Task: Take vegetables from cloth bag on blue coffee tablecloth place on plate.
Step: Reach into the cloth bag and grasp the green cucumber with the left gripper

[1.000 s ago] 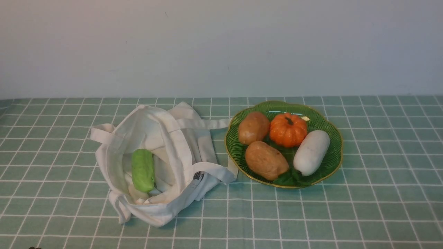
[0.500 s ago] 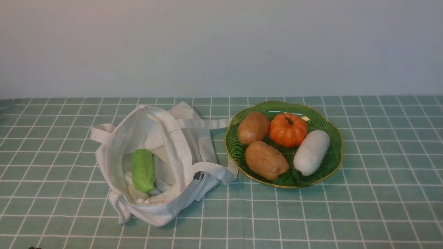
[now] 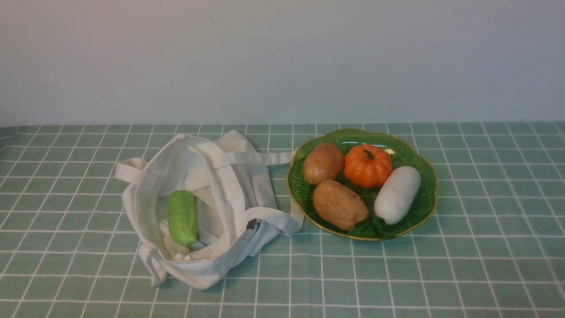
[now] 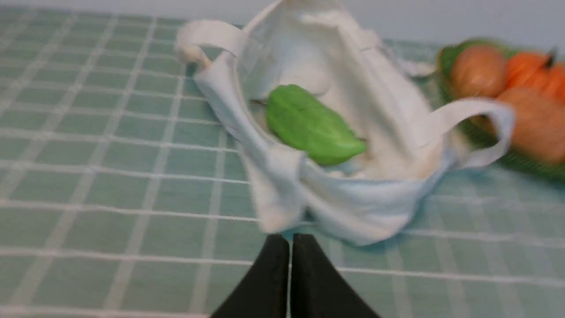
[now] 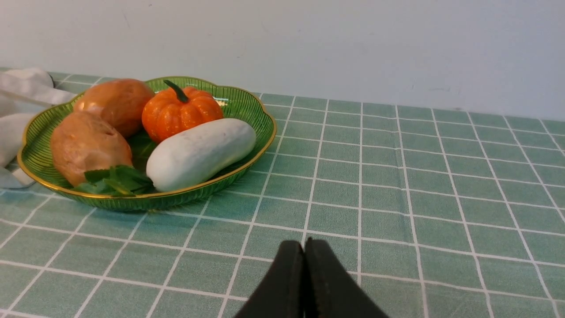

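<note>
Lying lengthwise top-to-bottom at the front view's lower left inside the cloth bag point(image 3: 223, 174), the green vegetable point(image 3: 182, 217) is judged nearest the left gripper point(image 4: 290, 240), jaws together.

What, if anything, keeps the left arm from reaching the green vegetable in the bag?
Likely yes, it can reach: the bag gapes open, the green vegetable lies uncovered inside, and the left gripper faces it, though its jaws are shut.
</note>
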### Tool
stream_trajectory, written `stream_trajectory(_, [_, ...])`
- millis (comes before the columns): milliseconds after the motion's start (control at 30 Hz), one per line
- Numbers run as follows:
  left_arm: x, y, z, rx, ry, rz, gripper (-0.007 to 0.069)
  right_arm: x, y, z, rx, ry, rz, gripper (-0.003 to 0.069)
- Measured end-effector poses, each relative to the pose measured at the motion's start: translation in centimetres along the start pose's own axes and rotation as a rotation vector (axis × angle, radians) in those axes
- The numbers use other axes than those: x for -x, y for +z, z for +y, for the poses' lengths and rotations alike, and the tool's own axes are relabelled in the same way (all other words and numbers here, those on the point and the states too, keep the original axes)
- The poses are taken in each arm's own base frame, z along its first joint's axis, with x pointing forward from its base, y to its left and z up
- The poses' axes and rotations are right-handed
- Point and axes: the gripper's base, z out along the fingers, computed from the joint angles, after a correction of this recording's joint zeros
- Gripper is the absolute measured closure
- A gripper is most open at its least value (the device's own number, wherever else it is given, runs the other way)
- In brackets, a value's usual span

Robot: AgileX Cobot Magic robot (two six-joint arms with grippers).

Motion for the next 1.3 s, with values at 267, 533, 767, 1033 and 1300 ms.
stream_trajectory(267, [0.5,-0.3,-2.2,-0.249,-0.86,0.051,0.0629,0.0,0.0,0.0,0.0,0.0,0.0,0.0673])
stream_trajectory(533, [1.1,-0.6,-2.8,-0.297,-0.805,0.038,0.0629,0.0,0.0,0.0,0.0,0.0,0.0,0.0673])
stream_trajectory(767, [5.6,-1.8,-7.7,-0.346,-0.361,0.286,0.0629,0.0,0.0,0.0,0.0,0.0,0.0,0.0673])
stream_trajectory(1033, [9.4,4.9,-6.8,0.058,0.075,0.981,0.0629,0.0,0.0,0.0,0.0,0.0,0.0,0.0673])
stream_trajectory(1300, [12.8,12.2,-5.9,0.203,0.151,1.091,0.0627,0.0,0.0,0.0,0.0,0.0,0.0,0.0673])
